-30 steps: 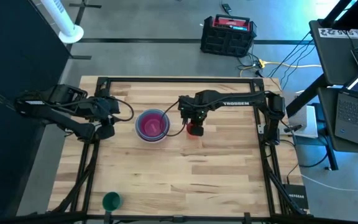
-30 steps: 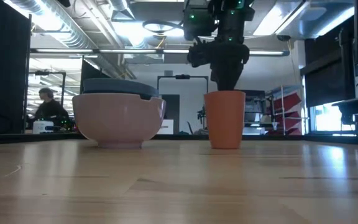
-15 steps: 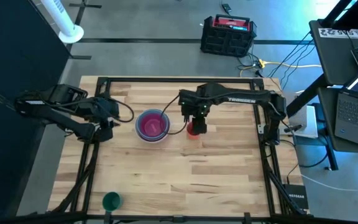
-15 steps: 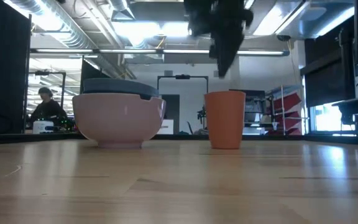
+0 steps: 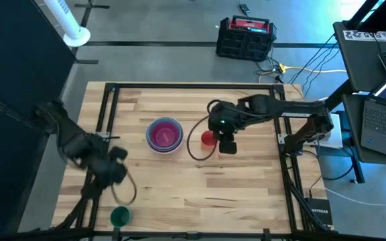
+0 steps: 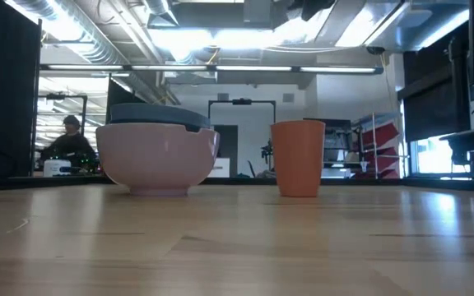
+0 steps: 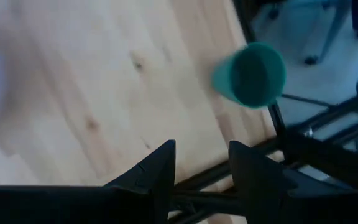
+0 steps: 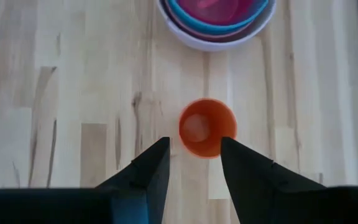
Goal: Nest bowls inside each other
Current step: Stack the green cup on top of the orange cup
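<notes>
Jaws parted and empty on my right gripper (image 8: 191,163), hovering just beside the upright orange-red cup (image 5: 208,138). I see the left gripper (image 7: 202,167) open near the green cup (image 5: 120,216); the stack (image 5: 163,134) stands mid-table.

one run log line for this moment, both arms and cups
right gripper open above orange cup | left gripper open near green cup | bowl stack untouched

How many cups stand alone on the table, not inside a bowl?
2. The small orange-red cup stands beside the nested stack, right of it in the high view. The small green cup stands at the table's near-left edge. The stack may hide more bowls inside.
</notes>
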Controlling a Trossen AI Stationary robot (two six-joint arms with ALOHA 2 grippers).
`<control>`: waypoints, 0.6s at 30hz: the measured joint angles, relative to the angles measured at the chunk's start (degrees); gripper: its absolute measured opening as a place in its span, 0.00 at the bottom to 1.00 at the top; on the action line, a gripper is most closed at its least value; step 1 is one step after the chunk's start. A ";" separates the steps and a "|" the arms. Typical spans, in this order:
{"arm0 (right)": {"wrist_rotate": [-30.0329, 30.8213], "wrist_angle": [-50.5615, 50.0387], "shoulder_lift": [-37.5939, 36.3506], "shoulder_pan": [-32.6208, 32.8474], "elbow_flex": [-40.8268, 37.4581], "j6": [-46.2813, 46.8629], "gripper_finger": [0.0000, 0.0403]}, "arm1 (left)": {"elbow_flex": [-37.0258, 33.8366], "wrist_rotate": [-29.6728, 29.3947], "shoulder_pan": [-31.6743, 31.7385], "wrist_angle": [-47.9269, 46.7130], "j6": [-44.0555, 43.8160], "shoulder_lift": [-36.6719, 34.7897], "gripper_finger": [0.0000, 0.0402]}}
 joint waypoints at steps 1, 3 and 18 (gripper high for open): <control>1.15 0.01 -0.15 0.51 -0.01 0.84 0.33 | 0.00 0.00 -1.38 0.83 -0.48 0.98 0.33; 2.67 0.11 -0.36 1.23 -0.01 2.03 0.33 | 0.00 -0.17 -3.58 2.35 -2.10 3.12 0.33; 3.42 0.37 -0.40 1.60 -0.04 2.97 0.33 | -3.81 -0.84 -9.42 11.94 -8.37 13.30 0.33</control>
